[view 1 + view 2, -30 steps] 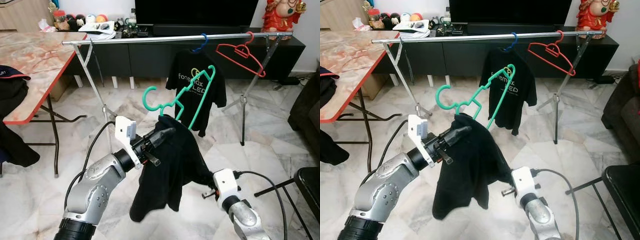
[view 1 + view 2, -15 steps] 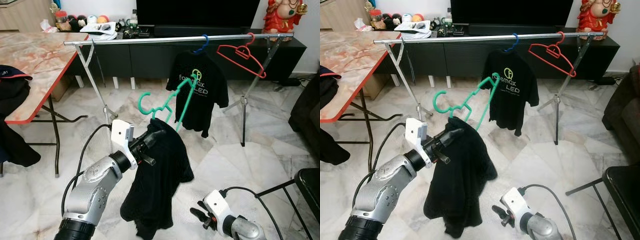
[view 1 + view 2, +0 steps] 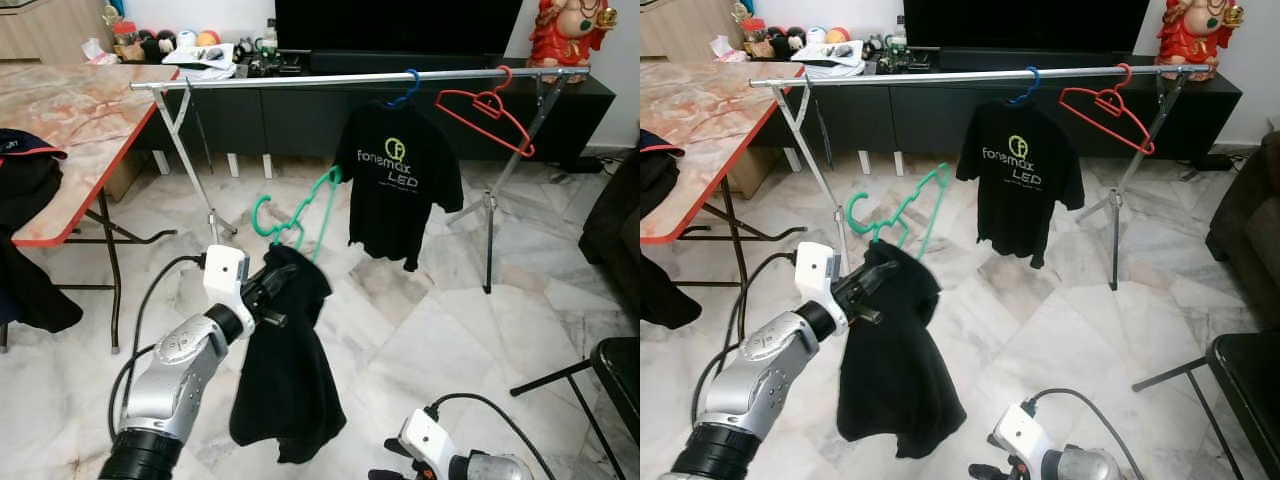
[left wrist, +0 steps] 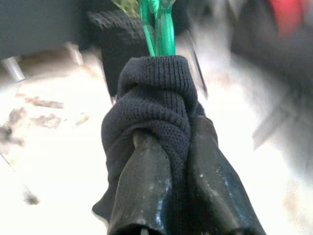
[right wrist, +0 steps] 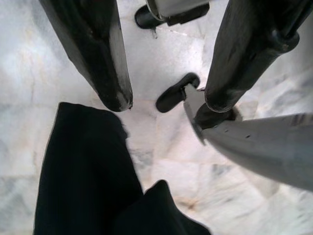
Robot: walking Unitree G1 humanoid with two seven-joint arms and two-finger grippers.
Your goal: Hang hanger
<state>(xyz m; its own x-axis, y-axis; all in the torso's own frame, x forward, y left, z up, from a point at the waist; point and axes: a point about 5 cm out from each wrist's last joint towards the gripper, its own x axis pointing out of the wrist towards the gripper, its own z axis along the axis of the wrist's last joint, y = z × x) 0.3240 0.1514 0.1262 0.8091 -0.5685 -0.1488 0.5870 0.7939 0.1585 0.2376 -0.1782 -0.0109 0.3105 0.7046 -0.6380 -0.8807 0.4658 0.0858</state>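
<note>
L gripper [image 3: 283, 279], fingers clenched on green hanger [image 3: 291, 214] w/ black garment [image 3: 285, 370]: lower hook, keep level; R gripper [image 5: 166, 63] fingers released.

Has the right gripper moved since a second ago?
Yes. The right gripper has dropped away from the black garment toward the marble floor, its fingers open.

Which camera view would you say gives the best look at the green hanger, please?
The left eye view: the green hanger shows in part above the black garment in the left claw. The right eye view matches it; the left wrist view shows a blurred stem.
</note>
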